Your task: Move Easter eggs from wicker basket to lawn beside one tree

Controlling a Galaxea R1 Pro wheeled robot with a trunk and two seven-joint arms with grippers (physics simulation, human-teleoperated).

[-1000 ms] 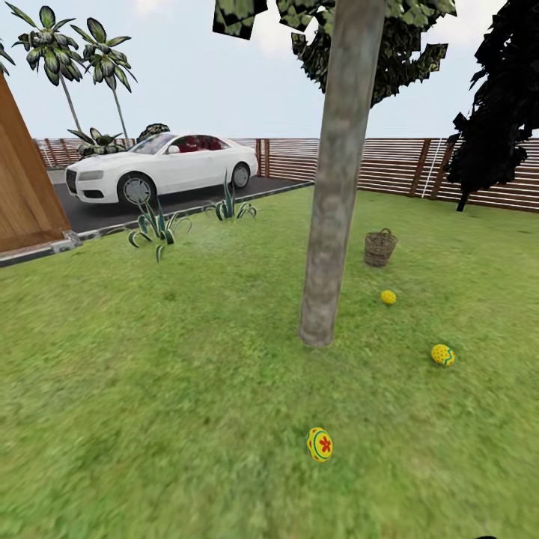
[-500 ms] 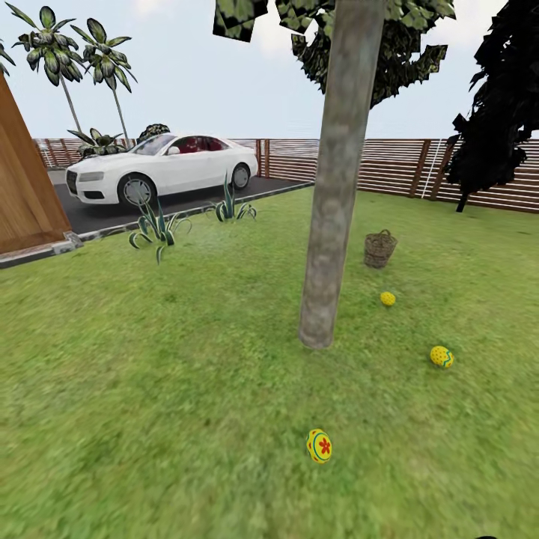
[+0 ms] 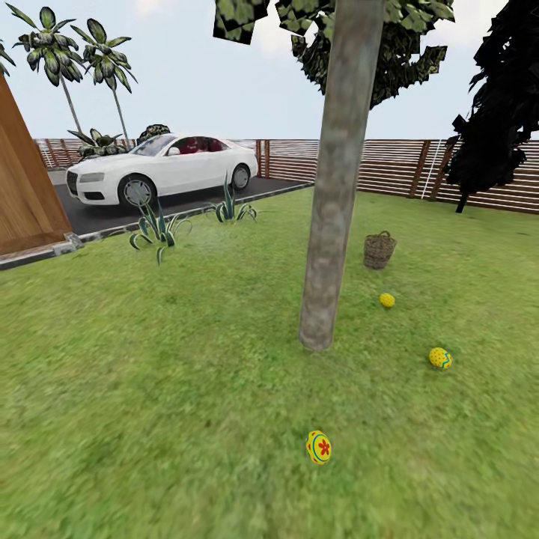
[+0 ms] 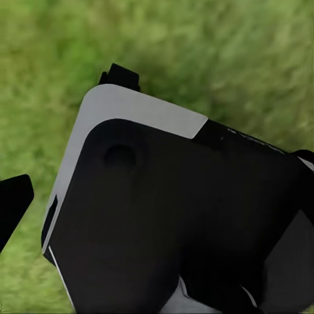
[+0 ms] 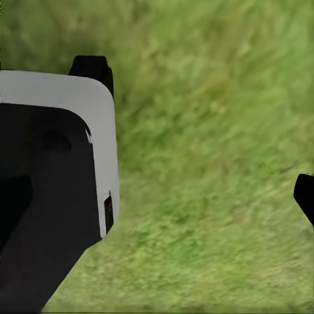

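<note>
Three yellow Easter eggs lie on the lawn (image 3: pixel 150 389) around the thick grey trunk of the tree (image 3: pixel 329 224). One egg with a red flower (image 3: pixel 319 447) is in front of the trunk. Another with blue bands (image 3: pixel 440 358) is to the right, and a dotted one (image 3: pixel 387 300) sits further back on the right. The wicker basket (image 3: pixel 379 250) stands upright behind the dotted egg; its inside is hidden. My left gripper (image 4: pixel 157 190) and right gripper (image 5: pixel 157 203) hang open over grass, with nothing between the dark fingertips (image 4: pixel 13 206) (image 5: pixel 305 196).
A white car (image 3: pixel 161 166) is parked on the dark driveway at the back left, with spiky plants (image 3: pixel 157 224) along its edge. A slat fence (image 3: pixel 404 166) closes the garden behind. A black-leaved tree (image 3: pixel 494 112) stands far right. My own base (image 4: pixel 176 222) is below the arms.
The head view has drifted very slightly, so everything sits a few pixels lower. The eggs, basket and tree keep their places relative to each other.
</note>
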